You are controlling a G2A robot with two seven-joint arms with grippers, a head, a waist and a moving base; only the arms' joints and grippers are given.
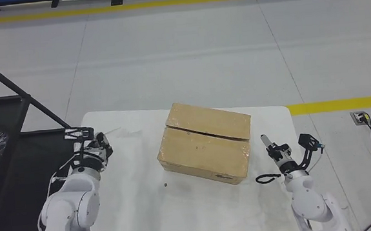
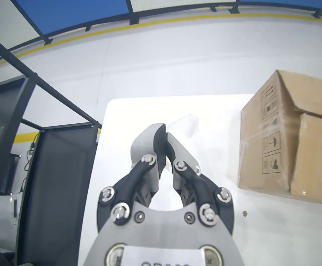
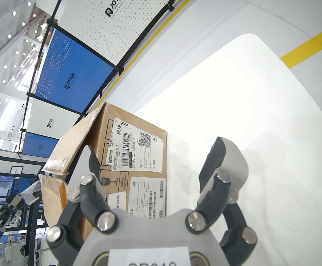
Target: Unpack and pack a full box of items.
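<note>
The box [image 1: 205,143], its long axis running side to side, lies nearer the released right gripper [image 1: 285,140] than the left gripper [image 2: 164,132], clenched on a clear piece of plastic.

A white worktop [image 1: 140,206] with rounded corners carries a brown cardboard box [image 1: 205,142] near its middle, set askew to the edges. A clear piece of plastic [image 2: 185,123] is held toward the far left corner. A tiny brown scrap [image 2: 244,213] lies near the box's near left corner.
</note>
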